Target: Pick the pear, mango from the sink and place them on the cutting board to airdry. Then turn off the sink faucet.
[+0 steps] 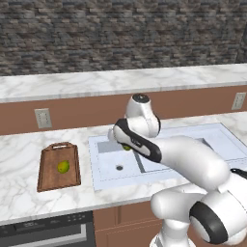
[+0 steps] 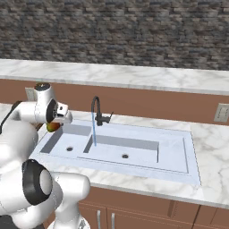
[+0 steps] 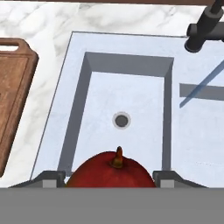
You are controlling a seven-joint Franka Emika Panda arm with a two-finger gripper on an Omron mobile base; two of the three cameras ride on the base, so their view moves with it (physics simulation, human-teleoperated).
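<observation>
Back wall: dark grey stone brick (image 1: 120, 34), over a white marble ledge (image 1: 120, 79).
Backsplash: brown panel (image 2: 147, 103) with pale outlets (image 1: 43, 118).
Counter: white veined marble (image 1: 19, 169).
Below: brown cabinet doors (image 2: 134, 214); a dark appliance front (image 1: 48, 231).

From my remote station, I see the cutting board (image 1: 50, 169) at lower left of the left base view as brown wood with visible grain and a matt finish. The pear (image 1: 63, 166) on it looks smooth, yellow-green, faintly shiny. The sink (image 2: 179, 152) is smooth white with a flat, matt look. The sink faucet (image 2: 97, 112) is black and matt, like coated metal. The counter (image 1: 19, 154) is pale marble with grey veins, polished. At the bottom of the hand view, the mango (image 3: 111, 171) has smooth, glossy red skin. The back wall (image 2: 134, 31) is rough grey stone.
</observation>
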